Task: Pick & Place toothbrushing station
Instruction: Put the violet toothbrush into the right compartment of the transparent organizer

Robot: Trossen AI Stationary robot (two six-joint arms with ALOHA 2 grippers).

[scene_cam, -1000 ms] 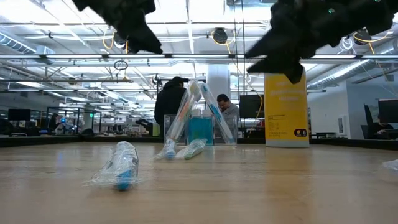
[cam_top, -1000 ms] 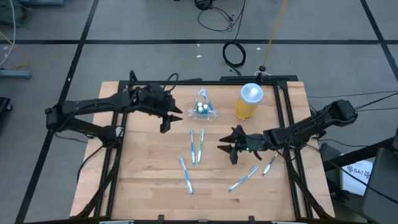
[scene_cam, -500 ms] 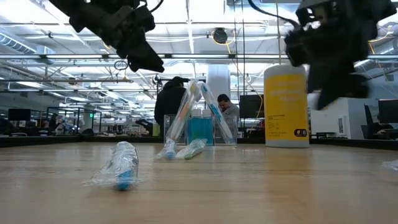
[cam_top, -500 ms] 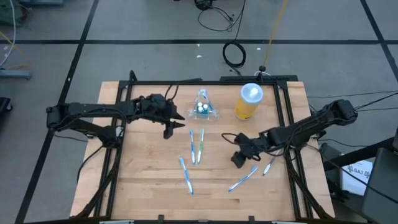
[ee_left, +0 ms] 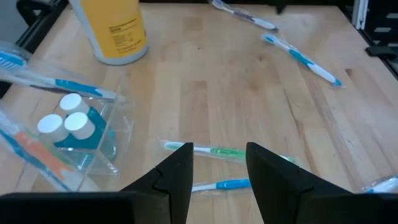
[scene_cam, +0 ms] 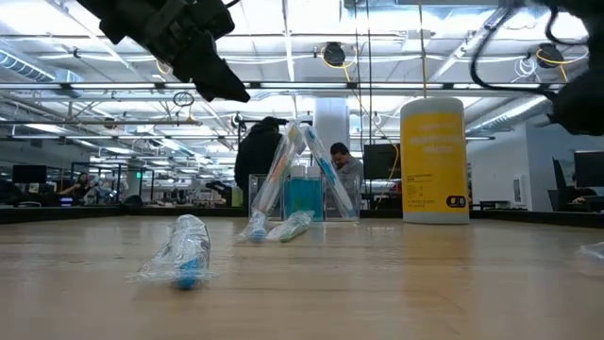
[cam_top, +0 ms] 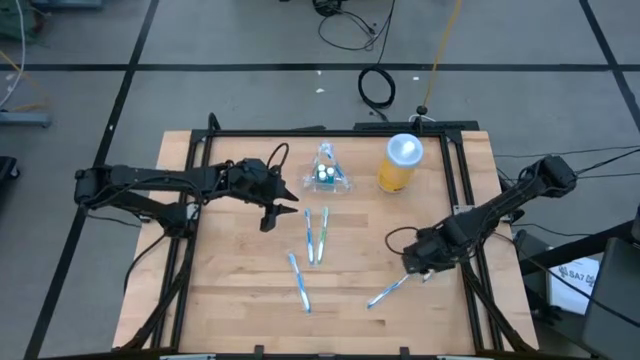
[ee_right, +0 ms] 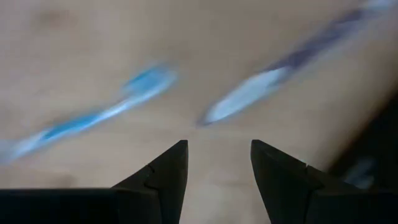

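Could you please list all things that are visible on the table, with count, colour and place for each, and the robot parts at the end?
toothbrushing station: one, clear plastic with teal and white contents, far middle of the table.
yellow jar: one, yellow with white lid, to the right of the station.
toothbrushes: five loose; a green and a blue one side by side in the middle, one blue nearer the front, one blue and one darker at front right.
people: two, in the room behind the table.
left pincer: one, dark, open, empty, left of the station.
right pincer: one, dark, open, empty, above the front-right toothbrushes.
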